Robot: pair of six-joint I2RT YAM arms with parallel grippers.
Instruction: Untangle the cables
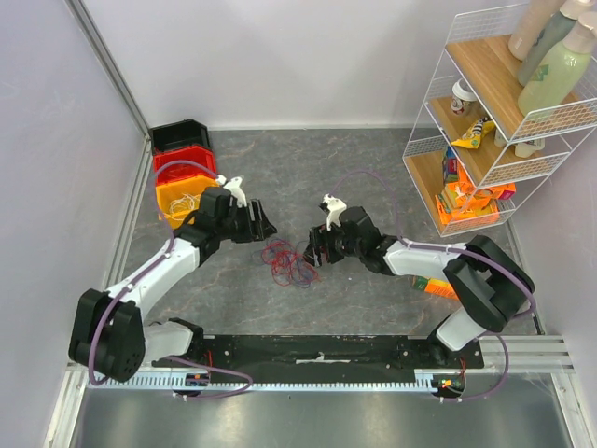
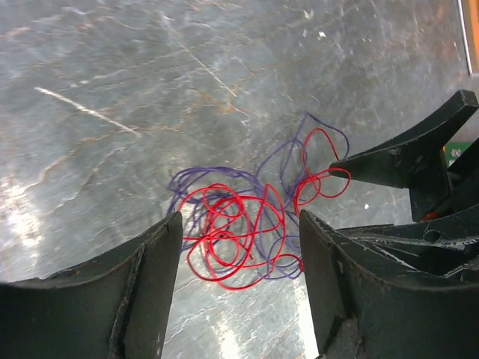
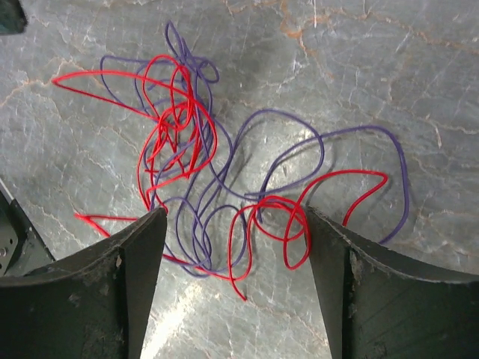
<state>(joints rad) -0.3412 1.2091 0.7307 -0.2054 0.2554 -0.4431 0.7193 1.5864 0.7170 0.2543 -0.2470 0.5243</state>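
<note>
Tangled cables point(image 1: 289, 261) mid-scene, between left gripper point(image 2: 239, 224) and right gripper point(image 3: 236, 217); both sets of jaws apart, empty. Pinch one outer red loop per side, then draw apart slowly, watching for snags.

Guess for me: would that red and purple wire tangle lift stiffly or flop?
Probably floppy: the cables lie in loose curls. Likely very light, being so thin. Their red and purple strands interloop, so lifting one would probably drag the rest.

Grey marbled tabletop point(image 1: 373, 159), pale walls point(image 1: 280, 56), white wire shelf point(image 1: 478, 65) at right, stacked coloured bins point(image 1: 184, 161) at left.
</note>
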